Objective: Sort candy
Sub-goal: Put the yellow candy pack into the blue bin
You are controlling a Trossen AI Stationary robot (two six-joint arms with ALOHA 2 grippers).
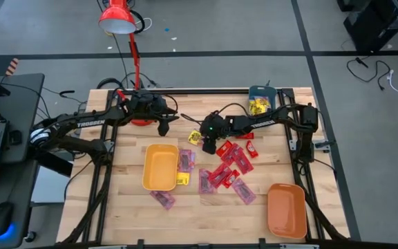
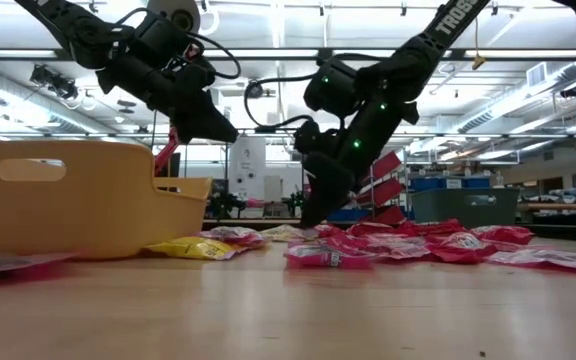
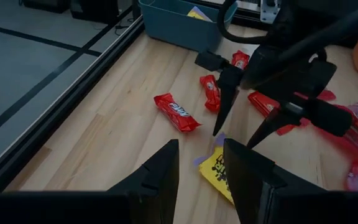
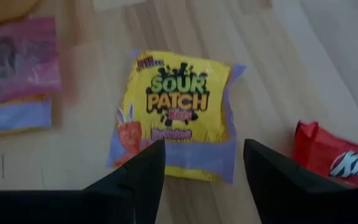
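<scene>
A yellow candy packet with dark print lies flat on the wooden table, near its middle. My right gripper is open and slants down over the packet's near edge, one finger on each side. Whether the tips touch the packet I cannot tell. My left gripper hangs open above the table's far left part, with nothing between its fingers. More candy, red and pink packets, lies spread over the middle of the table.
A yellow tray stands left of the candy pile. An orange tray is at the near right, and a teal tray holding yellow packets at the far edge. A red lamp stands at the far left. Red bars lie near the right gripper.
</scene>
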